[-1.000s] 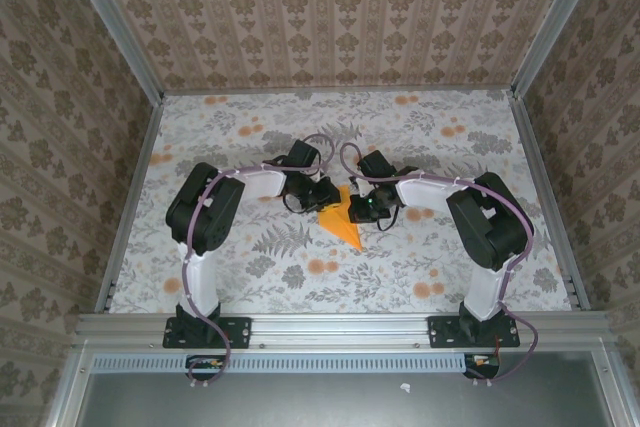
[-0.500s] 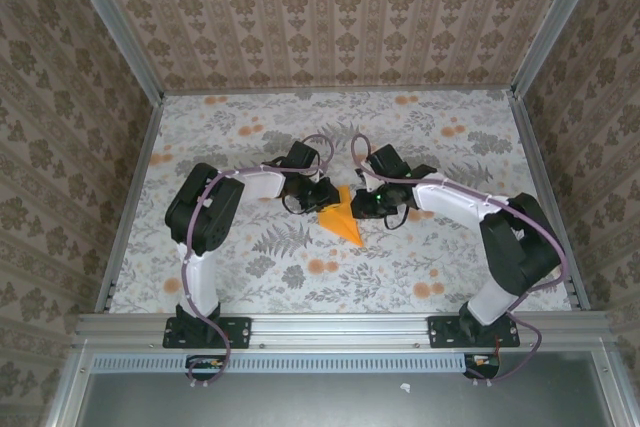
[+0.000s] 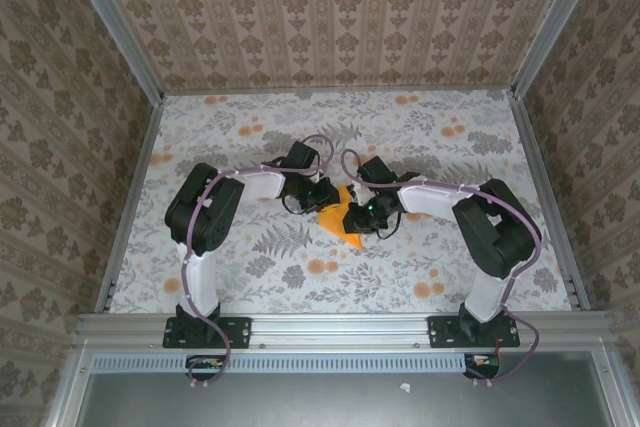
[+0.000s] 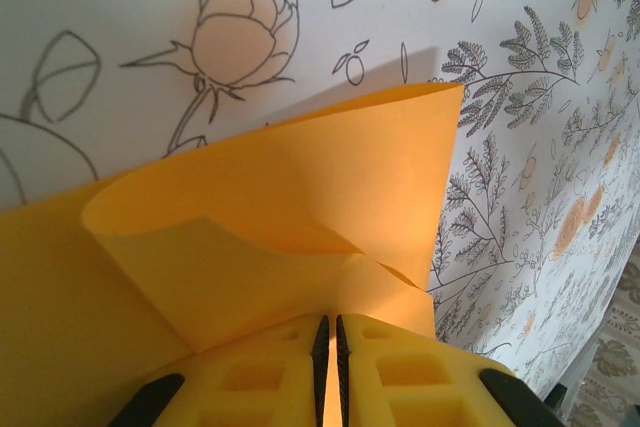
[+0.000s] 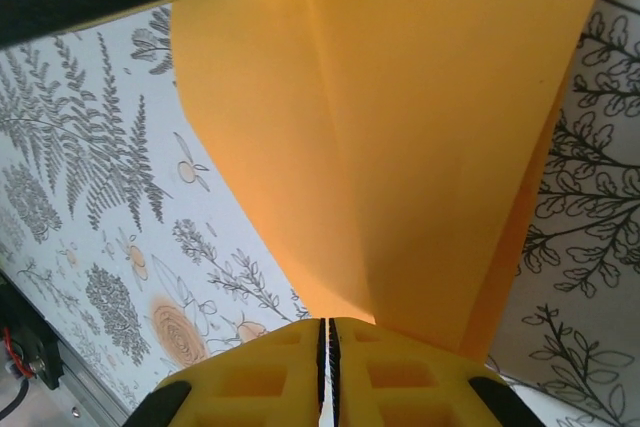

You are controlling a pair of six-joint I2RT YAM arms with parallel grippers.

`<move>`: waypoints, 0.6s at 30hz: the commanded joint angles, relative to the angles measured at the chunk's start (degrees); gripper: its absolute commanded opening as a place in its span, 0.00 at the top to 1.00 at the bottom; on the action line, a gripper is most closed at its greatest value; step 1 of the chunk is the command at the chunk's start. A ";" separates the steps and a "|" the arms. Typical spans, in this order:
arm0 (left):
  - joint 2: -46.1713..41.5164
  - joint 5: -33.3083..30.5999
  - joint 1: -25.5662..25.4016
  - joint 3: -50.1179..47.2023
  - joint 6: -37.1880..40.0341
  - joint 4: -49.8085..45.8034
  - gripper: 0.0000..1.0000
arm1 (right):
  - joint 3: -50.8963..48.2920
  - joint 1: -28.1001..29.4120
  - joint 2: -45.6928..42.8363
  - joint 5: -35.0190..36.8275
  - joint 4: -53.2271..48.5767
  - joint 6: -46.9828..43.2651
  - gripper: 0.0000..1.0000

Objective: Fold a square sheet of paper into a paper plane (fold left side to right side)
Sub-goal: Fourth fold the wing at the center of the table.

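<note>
The left fingers (image 3: 326, 201) and right fingers (image 3: 358, 215) meet at the orange paper (image 3: 337, 219) in the middle of the tabletop (image 3: 250, 137), seen from above. The right arm has swung back in, and its fingers now cover more of the paper than a moment ago.

In the left wrist view, the left fingers (image 4: 260, 377) are closed on the paper's curled flap (image 4: 300, 207).

In the right wrist view, the right fingers (image 5: 260, 367) are still slightly open at the paper's edge (image 5: 400, 147). I think the left-to-right fold is under way but not pressed flat yet.
</note>
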 commanded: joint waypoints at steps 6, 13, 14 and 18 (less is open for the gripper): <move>1.50 -4.79 0.71 -2.47 1.74 -4.88 0.85 | 2.36 1.01 2.10 5.05 -6.37 -3.31 0.88; 1.34 -4.89 0.64 -2.39 1.78 -5.05 0.85 | 2.58 1.10 2.51 5.52 -7.15 -3.85 0.88; 1.41 -4.89 0.72 -2.45 1.78 -5.01 0.85 | 2.46 1.10 2.65 5.37 -7.26 -3.92 0.88; 1.30 -4.98 0.73 -2.36 1.86 -5.15 0.85 | 2.27 1.32 3.37 5.44 -8.20 -4.43 0.88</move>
